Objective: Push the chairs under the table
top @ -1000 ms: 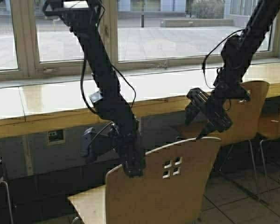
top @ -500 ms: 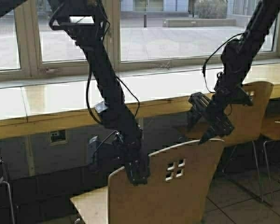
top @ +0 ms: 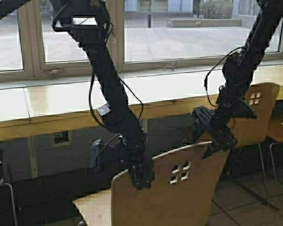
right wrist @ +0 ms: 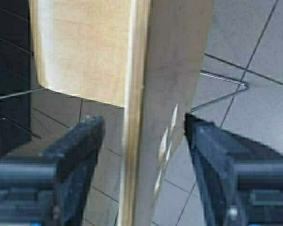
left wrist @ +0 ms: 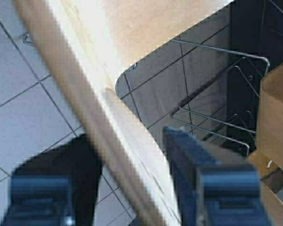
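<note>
The table [top: 61, 101] ran as a long, narrow counter from left to right under the windows [top: 146, 33], its pale glossy top edged at the front in yellowish wood. Before it, low in the high view, stood the nearest chair [top: 174, 188], a light tan moulded plywood seat whose curved backrest faced the robot and whose seat pointed toward the counter; the top edge of the backrest rose slightly from left to right, and four small square cutouts [top: 179, 172] sat in a grid near its middle. The left gripper [top: 140, 178] was at the left end of that top edge, its fingers [left wrist: 184, 160] apart and straddling the backrest, one on each face; whether they pressed the wood could not be told from the wrist view. The right gripper [top: 216, 143] met the right end of the same edge, likewise open, with the thin edge of the backrest standing between its two fingers [right wrist: 80, 150] and a gap showing on both sides. Farther right, a second chair [top: 257, 110] of the same make stood close against the counter on thin silver legs, its backrest also turned toward the robot, and part of another tan seat [top: 282, 127] showed at the right border.
</note>
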{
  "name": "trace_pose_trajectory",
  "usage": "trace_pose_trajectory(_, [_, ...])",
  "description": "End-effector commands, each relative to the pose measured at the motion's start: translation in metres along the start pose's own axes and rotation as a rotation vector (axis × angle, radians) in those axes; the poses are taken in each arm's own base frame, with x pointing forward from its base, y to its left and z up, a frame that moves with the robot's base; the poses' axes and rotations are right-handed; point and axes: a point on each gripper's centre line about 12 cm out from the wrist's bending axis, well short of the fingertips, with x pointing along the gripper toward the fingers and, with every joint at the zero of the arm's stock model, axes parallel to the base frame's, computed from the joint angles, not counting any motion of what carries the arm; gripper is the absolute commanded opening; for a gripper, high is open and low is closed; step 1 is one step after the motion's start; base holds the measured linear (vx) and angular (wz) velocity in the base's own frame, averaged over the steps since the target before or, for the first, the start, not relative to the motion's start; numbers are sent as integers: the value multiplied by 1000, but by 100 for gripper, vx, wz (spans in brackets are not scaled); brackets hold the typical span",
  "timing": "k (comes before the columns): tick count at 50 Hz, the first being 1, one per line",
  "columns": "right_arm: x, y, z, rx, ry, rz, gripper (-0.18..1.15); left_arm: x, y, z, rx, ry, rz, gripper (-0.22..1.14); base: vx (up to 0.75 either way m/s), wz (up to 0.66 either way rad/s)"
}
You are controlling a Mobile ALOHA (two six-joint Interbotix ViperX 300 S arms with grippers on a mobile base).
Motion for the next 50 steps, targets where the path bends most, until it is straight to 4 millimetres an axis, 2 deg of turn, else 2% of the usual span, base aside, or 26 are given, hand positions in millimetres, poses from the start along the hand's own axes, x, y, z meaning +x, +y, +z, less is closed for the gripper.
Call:
trace_pose_trajectory(1, [-7, 14, 9, -12, -46, 34, 89, 2, -15, -3, -17, 9, -32, 78, 0, 0])
trace_pose_trajectory(13, [-6, 13, 8, -11, -45, 30, 89, 7, -12, -3, -17, 9, -31, 78, 0, 0])
trace_pose_trajectory(21, [6, 0, -5, -4, -16, -1, 89, 3, -19, -7, -18, 18, -42, 78, 0, 0])
trace_pose_trajectory(50, [45, -18, -10, 1, 31, -31, 87, 4, -39, -7, -42, 26, -74, 76, 0, 0])
